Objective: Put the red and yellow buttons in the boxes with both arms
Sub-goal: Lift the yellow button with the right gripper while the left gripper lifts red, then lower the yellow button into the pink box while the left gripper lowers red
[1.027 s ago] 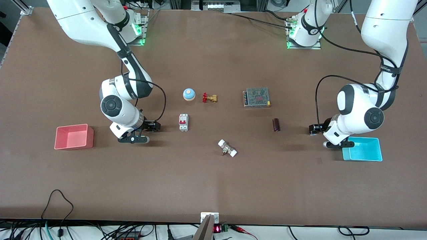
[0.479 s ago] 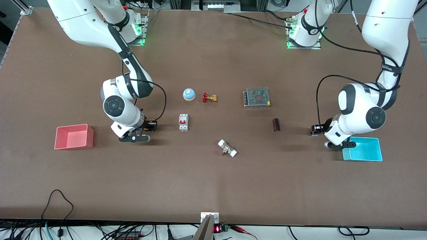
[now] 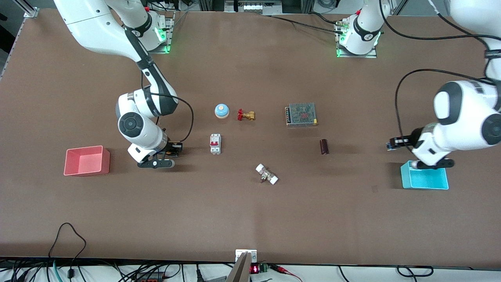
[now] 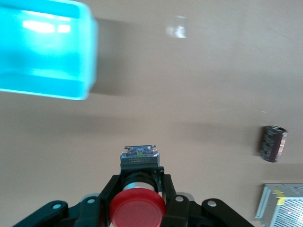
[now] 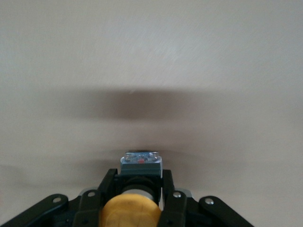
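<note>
Both claws carry a load, we find. We see the left claw (image 4: 138, 198) clamped on the red button (image 4: 138, 209), its black fingers (image 4: 169, 189) pressing either side of the button's body. In the front view this claw (image 3: 396, 143) is up in the air over bare table (image 3: 250, 211) just beside the blue box (image 3: 424, 178), at the left arm's end of the table. The left wrist view shows the blue box (image 4: 45, 52) apart from the held button, with bare table between them.

We see the right claw (image 5: 137, 189) clamped on the yellow button (image 5: 130, 213), fingers (image 5: 166, 187) against its sides. In the front view this claw (image 3: 174, 149) hangs over bare table between the red box (image 3: 87, 160) and a white breaker switch (image 3: 215, 143). The red box sits at the right arm's end of the table, well apart from the claw.

Other items on the table: a blue bell (image 3: 221, 111) just beside a brass valve (image 3: 246, 115), a grey mesh-topped unit (image 3: 301, 114), a dark brown cylinder (image 3: 324, 146) and a white-ended fitting (image 3: 267, 174), which lies nearest the front camera. The left wrist view also shows the cylinder (image 4: 273, 143) and a corner of the mesh-topped unit (image 4: 281, 205).
</note>
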Controlling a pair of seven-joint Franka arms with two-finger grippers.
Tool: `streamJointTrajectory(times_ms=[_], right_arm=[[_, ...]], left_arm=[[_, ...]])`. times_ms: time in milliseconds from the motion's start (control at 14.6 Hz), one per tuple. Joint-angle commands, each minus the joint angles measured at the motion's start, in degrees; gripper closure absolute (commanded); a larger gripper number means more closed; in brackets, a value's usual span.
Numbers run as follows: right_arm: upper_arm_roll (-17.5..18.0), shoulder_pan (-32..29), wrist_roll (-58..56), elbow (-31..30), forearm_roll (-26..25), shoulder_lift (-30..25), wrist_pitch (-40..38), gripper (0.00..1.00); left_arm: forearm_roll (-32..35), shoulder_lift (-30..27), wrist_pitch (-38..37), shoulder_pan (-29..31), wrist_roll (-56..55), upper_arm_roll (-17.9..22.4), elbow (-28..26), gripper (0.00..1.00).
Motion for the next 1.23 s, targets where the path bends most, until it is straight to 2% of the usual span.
streamJointTrajectory(times_ms=[0, 205, 411, 548, 685, 890, 1164], right_arm=[[0.6, -6.1, -5.9, 1.5, -0.3, -6.5, -7.9, 0.80], [-0.4, -13.1, -15.8, 3.2, -0.3, -11.6, -16.0, 0.80], [-7.1, -15.6, -28.2, 5.8, 1.8, -11.2, -18.3, 0.80], [-10.2, -15.7, -32.2, 5.8, 4.6, -10.3, -17.9, 0.80], [-11.8, -15.9, -32.8, 5.9, 6.2, -8.2, -16.5, 0.80], [-12.0, -16.4, -32.9, 5.9, 6.2, -4.6, -10.6, 0.79], [-12.0, -16.8, -33.3, 5.9, 6.2, -1.9, -6.8, 0.79]], left_arm=[[1.4, 7.4, -4.2, 3.9, 4.6, 0.0, 10.0, 0.84], [1.3, 11.3, -5.9, 5.9, 6.9, 0.1, 15.5, 0.84], [1.3, 17.0, -8.5, 6.4, 7.9, 0.1, 23.9, 0.84], [1.3, 19.3, -9.6, 6.5, 8.4, 0.1, 27.8, 0.85], [3.4, 20.5, -8.6, 6.6, 9.8, 0.1, 28.9, 0.85], [3.5, 22.5, -6.5, 7.8, 11.8, 0.1, 29.1, 0.85], [3.5, 24.8, -1.5, 8.9, 14.8, 0.0, 29.2, 0.85]])
